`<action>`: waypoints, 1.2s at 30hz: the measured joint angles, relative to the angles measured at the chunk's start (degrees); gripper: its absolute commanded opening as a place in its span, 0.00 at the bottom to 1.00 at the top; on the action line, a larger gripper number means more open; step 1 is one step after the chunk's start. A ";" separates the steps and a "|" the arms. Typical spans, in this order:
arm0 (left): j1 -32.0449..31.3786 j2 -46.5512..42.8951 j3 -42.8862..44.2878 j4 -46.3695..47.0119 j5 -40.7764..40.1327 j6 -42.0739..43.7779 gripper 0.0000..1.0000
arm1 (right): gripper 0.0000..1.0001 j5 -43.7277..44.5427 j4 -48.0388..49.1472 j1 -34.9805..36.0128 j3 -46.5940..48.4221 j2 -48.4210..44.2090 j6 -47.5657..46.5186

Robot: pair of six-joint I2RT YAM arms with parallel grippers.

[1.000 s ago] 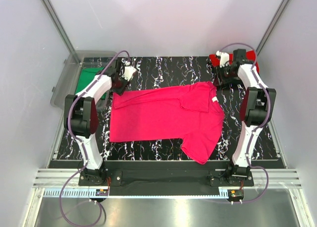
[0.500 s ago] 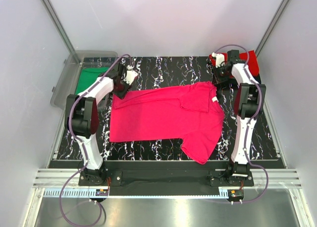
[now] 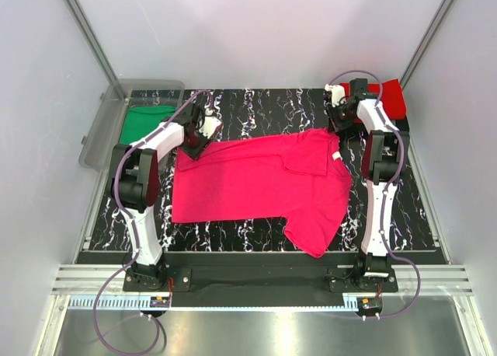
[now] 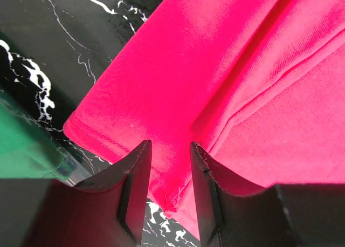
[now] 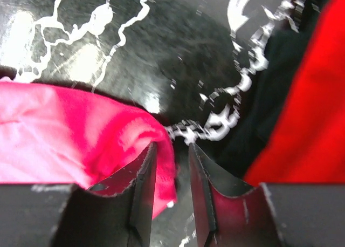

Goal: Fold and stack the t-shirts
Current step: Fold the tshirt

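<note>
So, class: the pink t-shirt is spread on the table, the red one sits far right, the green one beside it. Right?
No: the top view shows the green t-shirt in the clear bin at far left, away from the red t-shirt.

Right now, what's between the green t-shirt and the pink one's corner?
In the left wrist view: the clear bin's wall beside the green t-shirt, then a bare strip of black marbled table up to the pink t-shirt.

Pink t-shirt (image 3: pixel 256 177): matt knit cloth, fine grain, stitched hem.
Green t-shirt (image 3: pixel 144 124): matt cloth.
Red t-shirt (image 3: pixel 392 98): matt cloth.
Table top (image 3: pixel 256 107): glossy, black marble look, white veins.
Bin (image 3: pixel 97 138), far left: clear smooth plastic.
Near rail (image 3: pixel 85 278): pale ribbed metal.
</note>
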 measured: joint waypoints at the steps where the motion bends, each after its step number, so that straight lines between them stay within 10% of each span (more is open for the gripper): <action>1: -0.04 0.09 0.00 0.00 -0.09 0.02 0.39 | 0.38 -0.04 -0.33 0.31 0.70 0.61 -0.17; 6: -0.15 0.50 0.00 0.02 -0.85 0.09 0.39 | 0.35 -0.42 -1.73 1.33 2.93 1.46 -0.26; 10: -0.15 2.14 0.37 0.09 -1.55 0.63 0.39 | 0.00 -0.15 -5.53 1.62 8.96 4.26 -1.22; 36: -0.28 10.86 13.38 2.01 -6.01 3.89 0.39 | 0.10 9.97 -5.44 0.09 5.62 2.58 -0.59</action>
